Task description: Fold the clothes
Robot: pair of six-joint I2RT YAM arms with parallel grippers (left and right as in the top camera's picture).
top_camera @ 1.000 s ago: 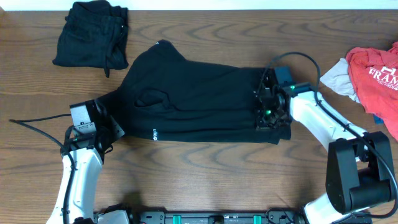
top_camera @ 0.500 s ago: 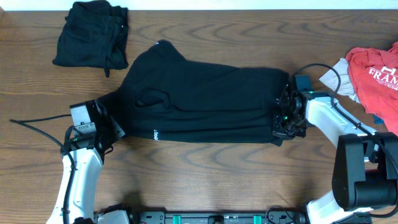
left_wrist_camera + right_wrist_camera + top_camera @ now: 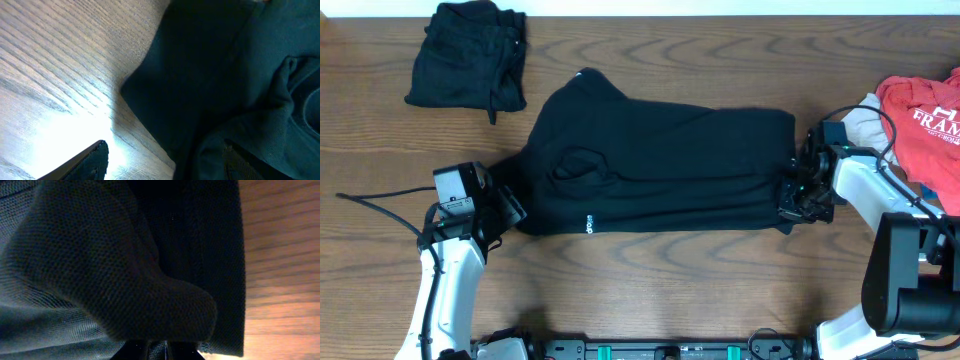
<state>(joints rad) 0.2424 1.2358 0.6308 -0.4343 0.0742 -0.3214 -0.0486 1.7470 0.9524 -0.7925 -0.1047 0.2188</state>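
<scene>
- The red tee (image 3: 918, 125) at the right edge of the table (image 3: 650, 290) carries white capitals reading "FRAM". The picture edge cuts off the rest, and a smaller line below is too small to read.
- The black top (image 3: 660, 165) lies spread flat across the middle of the table. A small white print (image 3: 589, 222) by its near hem is too tiny to read.
- A folded black garment (image 3: 468, 55) sits at the far left, with no writing showing.
- A light grey piece (image 3: 860, 122) lies partly under the red tee and is mostly hidden.
- The right gripper (image 3: 794, 195) is at the top's right edge, pinching a bunch of its black fabric. Cloth fills its wrist view, and the fingers barely show at the bottom.
- The left gripper (image 3: 510, 208) stands at the top's left edge with its jaws spread. In its wrist view one finger (image 3: 92, 160) is over bare wood beside the cloth, and the other shows dark against the black fabric.
</scene>
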